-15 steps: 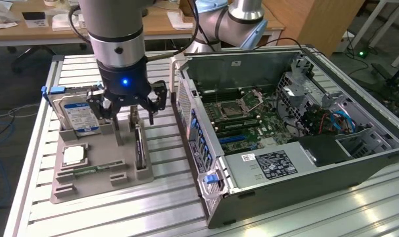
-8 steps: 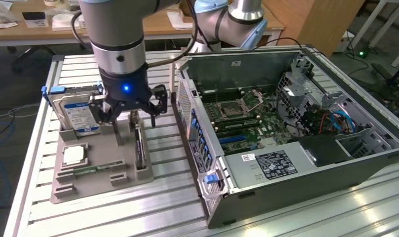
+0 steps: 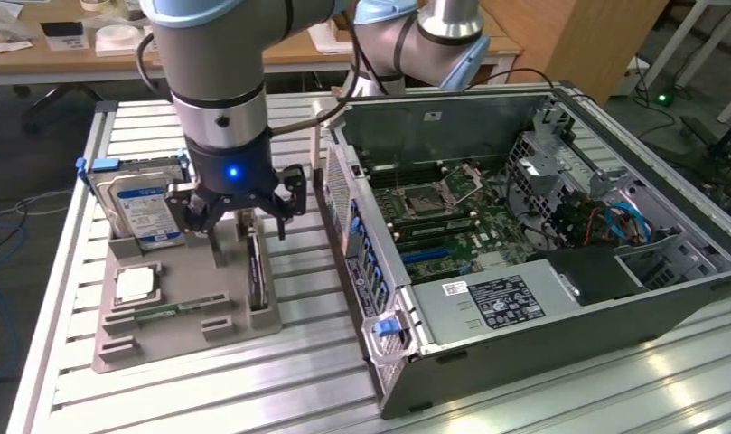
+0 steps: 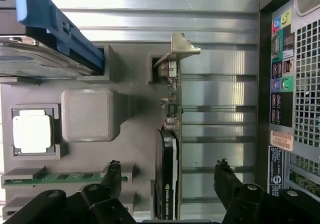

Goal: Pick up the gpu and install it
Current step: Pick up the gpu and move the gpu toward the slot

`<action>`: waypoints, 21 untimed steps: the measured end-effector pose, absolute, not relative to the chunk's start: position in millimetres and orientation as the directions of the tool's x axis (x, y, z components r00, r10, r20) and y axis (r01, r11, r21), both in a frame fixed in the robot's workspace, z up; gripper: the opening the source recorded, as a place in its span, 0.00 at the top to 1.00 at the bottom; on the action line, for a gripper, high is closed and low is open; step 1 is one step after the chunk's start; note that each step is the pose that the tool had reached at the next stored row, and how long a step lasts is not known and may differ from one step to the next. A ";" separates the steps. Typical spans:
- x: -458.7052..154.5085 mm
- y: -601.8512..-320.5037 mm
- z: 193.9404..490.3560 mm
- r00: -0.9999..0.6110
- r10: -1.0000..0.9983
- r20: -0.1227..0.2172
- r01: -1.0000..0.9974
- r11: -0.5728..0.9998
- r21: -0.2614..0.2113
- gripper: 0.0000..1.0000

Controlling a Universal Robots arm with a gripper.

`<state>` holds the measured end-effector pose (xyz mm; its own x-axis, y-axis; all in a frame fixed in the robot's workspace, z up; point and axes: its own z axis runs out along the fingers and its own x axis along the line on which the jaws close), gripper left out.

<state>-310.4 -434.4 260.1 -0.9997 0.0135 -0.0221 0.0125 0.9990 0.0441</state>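
**Q:** Wrist view: how does the gripper (image 4: pixel 168 165) stand?

**A:** Spread wide, with one black finger on either side of the gpu (image 4: pixel 172 114) and apparently touching neither face.

**Q:** How does the card lie?

**A:** It stands on edge in the grey tray (image 4: pixel 135 149), directly beneath the gripper. Its long axis runs crosswise to the line between the fingers, so its flat faces turn toward them.

**Q:** And the computer case (image 3: pixel 522 226)?

**A:** It lies open, farther out, past one finger.
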 end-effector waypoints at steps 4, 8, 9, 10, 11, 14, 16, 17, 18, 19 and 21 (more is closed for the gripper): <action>-310.3 -432.5 252.7 -1.000 0.014 -0.022 0.013 0.999 0.044 0.16; -310.3 -431.8 245.5 -1.000 0.014 -0.022 0.013 0.999 0.044 0.16; -310.3 -431.7 243.6 -1.000 0.014 -0.022 0.013 0.999 0.044 0.16; -310.3 -431.7 241.8 -1.000 0.014 -0.022 0.013 0.999 0.044 0.16; -310.3 -431.7 240.0 -1.000 0.014 -0.022 0.013 0.999 0.044 0.16; -310.3 -431.6 234.5 -1.000 0.015 -0.022 0.014 0.999 0.044 0.16; -310.4 -431.8 230.9 -1.000 0.019 -0.022 0.018 0.999 0.044 0.16; -310.5 -431.9 229.1 -1.000 0.021 -0.022 0.020 0.999 0.044 0.16; -310.4 -432.0 227.3 -1.000 0.022 -0.022 0.021 0.999 0.044 0.16; -310.3 -432.0 225.4 -0.999 0.023 -0.022 0.022 0.999 0.044 0.16; -310.3 -432.0 221.7 -0.999 0.025 -0.022 0.024 0.999 0.044 0.16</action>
<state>-310.3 -432.0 221.7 -0.9994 0.0253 -0.0221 0.0243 0.9987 0.0441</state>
